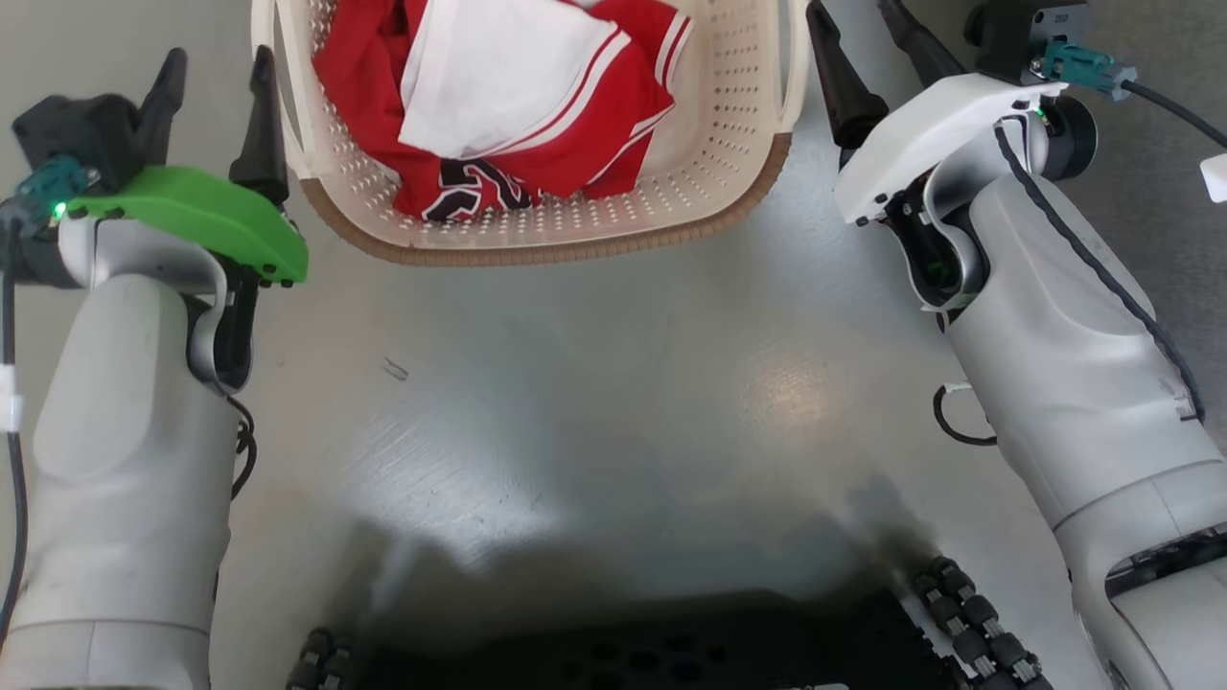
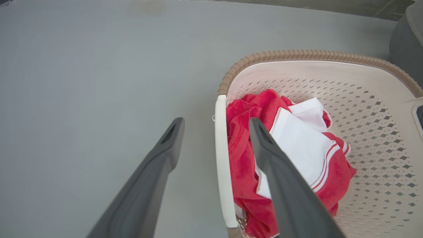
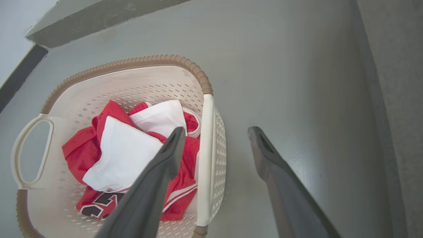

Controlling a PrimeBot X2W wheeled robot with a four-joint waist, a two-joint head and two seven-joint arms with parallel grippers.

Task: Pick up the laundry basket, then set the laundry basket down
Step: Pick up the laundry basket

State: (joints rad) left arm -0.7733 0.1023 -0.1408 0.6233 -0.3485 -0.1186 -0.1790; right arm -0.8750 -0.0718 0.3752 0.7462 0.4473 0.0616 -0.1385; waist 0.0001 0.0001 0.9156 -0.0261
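two wide-open grippers: the left gripper (image 1: 218,57) nears the left handle (image 2: 222,158) of the laundry basket (image 1: 537,251), where red clothes (image 2: 241,155) bunch close and could get pinched, the basket sits on the grey floor (image 1: 594,383), and the right gripper (image 3: 216,130) nears the right handle (image 3: 205,155), so an uneven squeeze might tip it

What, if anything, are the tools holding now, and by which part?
Nothing is held: left tool and right tool are open, each with a handle of the basket ahead of its fingers.

Green-cased left hand (image 1: 219,67), white forearms (image 1: 125,460)
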